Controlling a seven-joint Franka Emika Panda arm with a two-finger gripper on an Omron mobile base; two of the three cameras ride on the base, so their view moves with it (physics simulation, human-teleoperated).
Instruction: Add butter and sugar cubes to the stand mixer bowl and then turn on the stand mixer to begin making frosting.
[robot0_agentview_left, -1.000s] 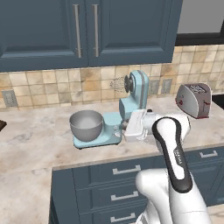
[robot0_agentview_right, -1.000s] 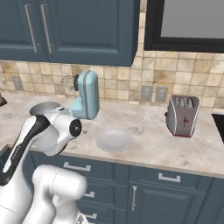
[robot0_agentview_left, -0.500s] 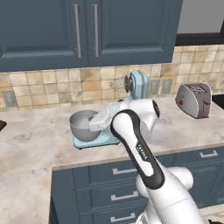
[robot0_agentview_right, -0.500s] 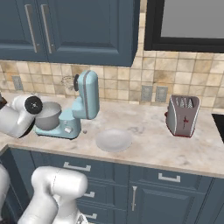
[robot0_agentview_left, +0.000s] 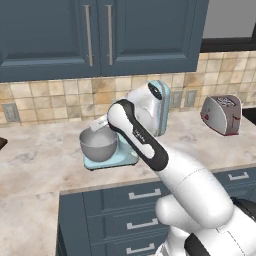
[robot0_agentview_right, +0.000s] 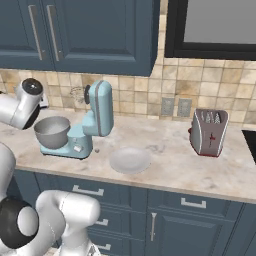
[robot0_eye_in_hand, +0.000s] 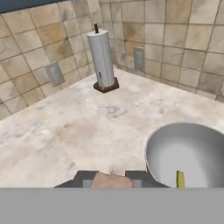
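Observation:
The light-blue stand mixer (robot0_agentview_right: 96, 114) stands on the counter with its head tilted up. Its grey metal bowl (robot0_agentview_right: 51, 131) sits on the flat base. In the hand view the bowl (robot0_eye_in_hand: 192, 148) lies at the lower right, with the olive-yellow butter stick (robot0_eye_in_hand: 180, 178) inside it. My gripper (robot0_eye_in_hand: 112, 180) is shut on a pinkish-brown sugar cube (robot0_eye_in_hand: 112, 180), just outside the bowl's rim. From the left base view the gripper (robot0_agentview_left: 98, 125) hangs at the bowl's (robot0_agentview_left: 99, 144) upper edge, and my arm hides much of the mixer (robot0_agentview_left: 159, 100).
A round white plate (robot0_agentview_right: 130, 159) lies right of the mixer, with a tiny speck (robot0_agentview_right: 96, 150) between them. A silver toaster (robot0_agentview_right: 209, 131) stands far right. A paper towel roll (robot0_eye_in_hand: 101, 56) stands by the tiled wall, near wall outlets (robot0_eye_in_hand: 54, 73).
My arm has swung left, from beside the plate to the mixer bowl. The hand now sits at the bowl's rim.

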